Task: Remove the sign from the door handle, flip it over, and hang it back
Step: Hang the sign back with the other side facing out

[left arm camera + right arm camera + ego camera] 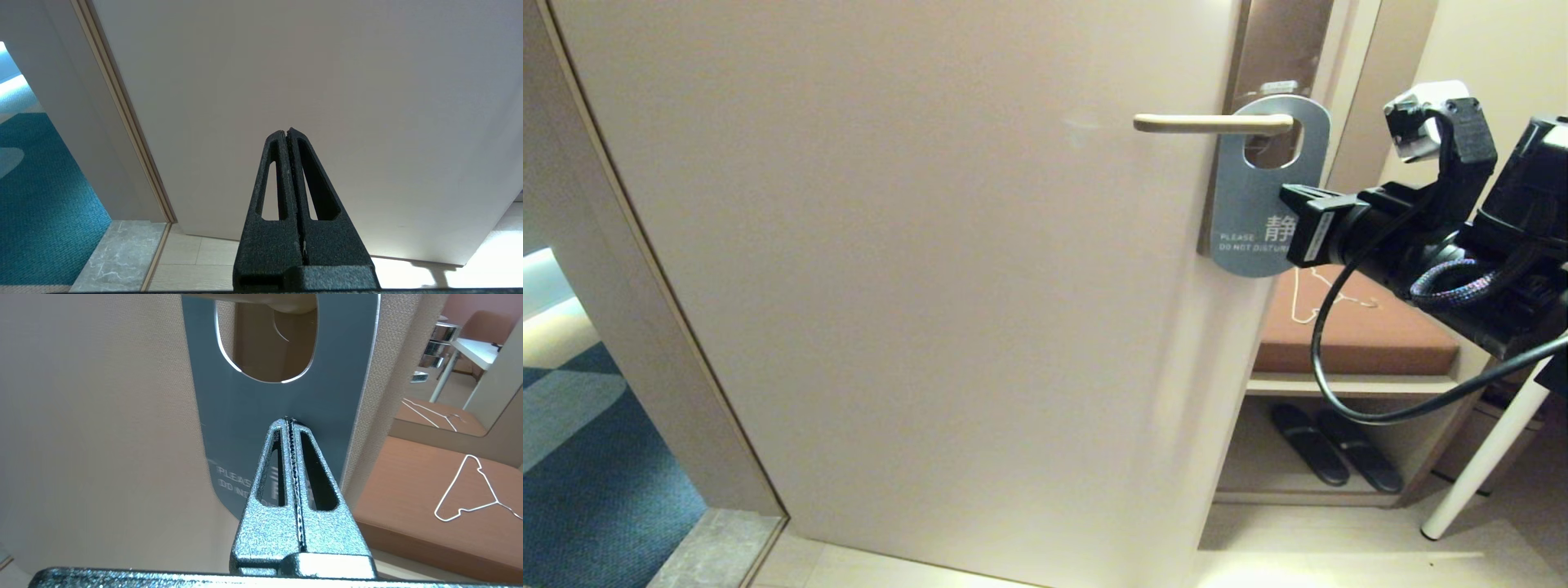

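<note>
The sign [1252,204] hangs by its oval hole on the door handle [1213,123], blue-grey PLEASE DO NOT DISTURB face outward. My right gripper [1285,196] is shut and empty, and it points at the sign's right half just below the hole. In the right wrist view its tips [289,419] sit at or just off the face of the sign [253,408], under the handle [286,303]; I cannot tell whether they touch. The left gripper [287,131] is shut on nothing, low before the bare door panel, out of the head view.
The door [931,286] stands open, with blue carpet [588,457] past the frame on the left. To the right, a brown cushioned bench [1356,335] carries a thin wire clothes hanger [470,494]. Dark slippers [1331,445] lie beneath it. A white table leg [1486,457] stands nearby.
</note>
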Available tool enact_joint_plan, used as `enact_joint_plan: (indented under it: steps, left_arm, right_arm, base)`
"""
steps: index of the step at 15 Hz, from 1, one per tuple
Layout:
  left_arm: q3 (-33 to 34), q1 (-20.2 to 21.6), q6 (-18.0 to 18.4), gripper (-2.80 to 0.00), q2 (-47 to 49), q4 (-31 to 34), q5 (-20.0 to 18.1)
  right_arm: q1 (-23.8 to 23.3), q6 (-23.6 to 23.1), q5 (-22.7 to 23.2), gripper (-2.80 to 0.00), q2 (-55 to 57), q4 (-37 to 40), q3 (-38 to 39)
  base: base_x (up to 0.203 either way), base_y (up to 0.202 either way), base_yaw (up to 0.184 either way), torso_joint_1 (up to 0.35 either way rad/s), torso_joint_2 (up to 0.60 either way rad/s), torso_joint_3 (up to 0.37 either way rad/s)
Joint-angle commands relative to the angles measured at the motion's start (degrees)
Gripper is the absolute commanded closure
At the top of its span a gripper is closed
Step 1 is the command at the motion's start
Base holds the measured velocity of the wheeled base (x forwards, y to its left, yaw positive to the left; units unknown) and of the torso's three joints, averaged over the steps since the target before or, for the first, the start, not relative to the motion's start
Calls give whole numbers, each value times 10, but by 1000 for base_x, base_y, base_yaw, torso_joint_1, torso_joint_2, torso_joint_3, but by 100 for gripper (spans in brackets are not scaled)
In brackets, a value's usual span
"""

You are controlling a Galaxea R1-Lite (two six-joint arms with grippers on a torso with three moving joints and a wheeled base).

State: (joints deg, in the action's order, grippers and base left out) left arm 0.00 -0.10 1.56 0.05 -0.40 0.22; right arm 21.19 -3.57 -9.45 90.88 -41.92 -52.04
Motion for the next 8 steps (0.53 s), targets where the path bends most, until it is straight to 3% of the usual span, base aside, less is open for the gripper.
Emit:
enact_joint_plan:
  steps: [1, 8]
  left_arm:
    - [0, 0, 0, 0, 0, 0, 0]
    - [0, 0, 0, 0, 0, 0, 0]
  right_arm:
    - [-4, -1, 0, 0, 4, -3, -1]
    - [-22, 0, 0, 0, 10, -4, 34]
  base:
    - [0, 0, 0, 0, 0, 0]
    - [0, 0, 0, 0, 0, 0]
